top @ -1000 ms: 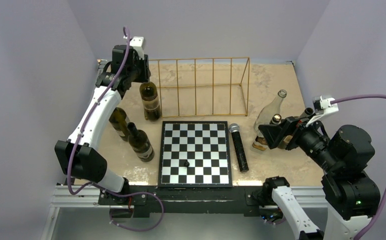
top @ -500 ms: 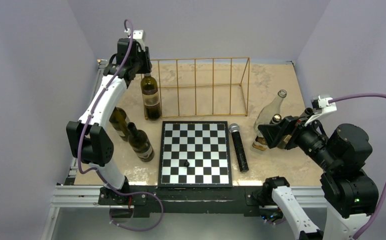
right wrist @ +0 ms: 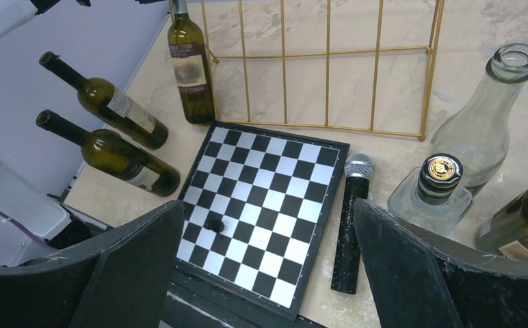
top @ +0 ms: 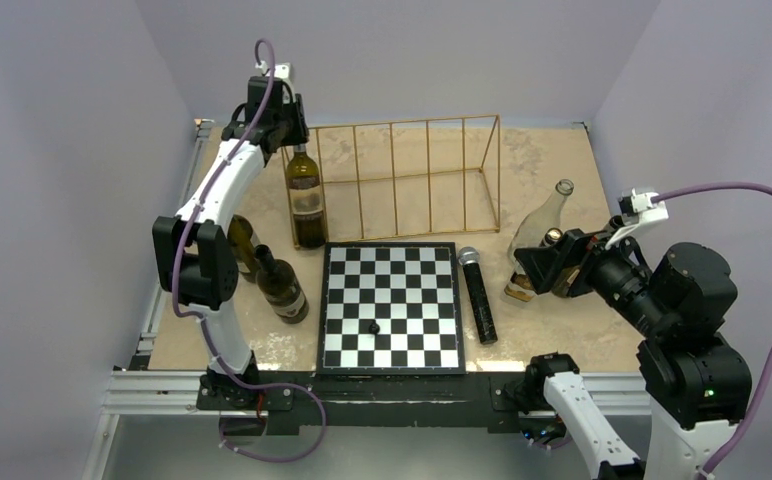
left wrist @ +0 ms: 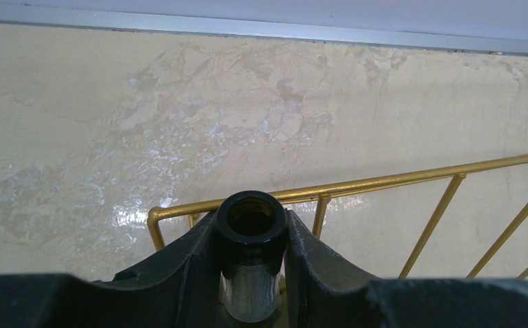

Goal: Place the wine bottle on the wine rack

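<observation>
My left gripper (top: pixel 288 143) is shut on the neck of a dark green wine bottle (top: pixel 305 198) with a pale label. The bottle hangs upright within the left end of the gold wire wine rack (top: pixel 427 121). In the left wrist view the black fingers (left wrist: pixel 186 256) clamp the neck below the open bottle mouth (left wrist: pixel 252 217), and the rack's top corner (left wrist: pixel 384 183) lies just beyond it. My right gripper (top: pixel 547 262) is open at the right side. The right wrist view shows the held bottle (right wrist: pixel 189 68) within the rack (right wrist: pixel 327 82), with nothing between the right gripper's (right wrist: pixel 268 266) fingers.
Two more dark bottles (top: pixel 243 247) (top: pixel 282 287) lean at the left. A chessboard (top: pixel 390 300) with one small black piece (top: pixel 373 327) lies in front of the rack, and a black microphone (top: pixel 478 297) lies to its right. A clear bottle (top: pixel 543 225) and smaller bottles (right wrist: pixel 431 195) stand by the right gripper.
The left arm has come down, and the held bottle has lowered a little and shifted slightly right along the rack's left end. The right arm has hardly moved.
</observation>
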Action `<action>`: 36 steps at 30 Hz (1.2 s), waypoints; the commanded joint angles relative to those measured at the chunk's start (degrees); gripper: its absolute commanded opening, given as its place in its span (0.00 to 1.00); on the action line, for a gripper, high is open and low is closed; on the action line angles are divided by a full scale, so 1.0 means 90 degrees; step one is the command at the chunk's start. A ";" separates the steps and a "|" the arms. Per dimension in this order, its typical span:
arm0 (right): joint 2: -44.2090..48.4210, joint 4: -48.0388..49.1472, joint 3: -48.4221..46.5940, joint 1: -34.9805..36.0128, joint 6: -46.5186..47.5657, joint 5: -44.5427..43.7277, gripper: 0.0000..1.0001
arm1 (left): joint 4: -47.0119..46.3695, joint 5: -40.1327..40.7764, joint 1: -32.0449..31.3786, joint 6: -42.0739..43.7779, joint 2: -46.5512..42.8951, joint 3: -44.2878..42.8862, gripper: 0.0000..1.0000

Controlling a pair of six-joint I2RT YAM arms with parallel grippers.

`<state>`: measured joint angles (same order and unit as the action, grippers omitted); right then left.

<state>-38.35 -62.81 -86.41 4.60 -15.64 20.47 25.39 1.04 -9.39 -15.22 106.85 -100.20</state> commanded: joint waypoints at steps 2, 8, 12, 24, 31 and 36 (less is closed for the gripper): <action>-0.0124 0.0218 0.0060 0.0026 -0.0114 -0.0089 0.99 | 0.0421 -0.0145 0.0064 -0.0330 0.0290 -0.0233 0.28; -0.0169 0.0277 0.0078 0.0024 -0.0176 -0.0035 0.99 | 0.0479 -0.0145 0.0084 -0.0270 0.0223 -0.0329 0.49; -0.0192 0.0322 0.0077 0.0025 -0.0219 0.0005 0.99 | 0.0499 0.0077 0.0086 -0.0178 0.0132 -0.0413 0.68; -0.0187 0.0260 0.0032 0.0017 -0.0177 -0.0055 0.99 | 0.0340 -0.0238 0.0306 -0.0314 0.0631 -0.0911 0.72; -0.0178 0.0249 0.0060 0.0024 -0.0185 -0.0089 0.99 | 0.0146 -0.0379 0.0350 -0.0276 0.0745 -0.1038 0.72; -0.0210 0.0212 -0.0038 0.0019 -0.0109 0.0205 0.99 | 0.0273 -0.0429 0.0359 -0.0161 0.0419 -0.0965 0.77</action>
<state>-39.42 -62.15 -85.84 4.60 -17.04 20.51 30.33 -2.42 -7.18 -17.37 113.38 -107.50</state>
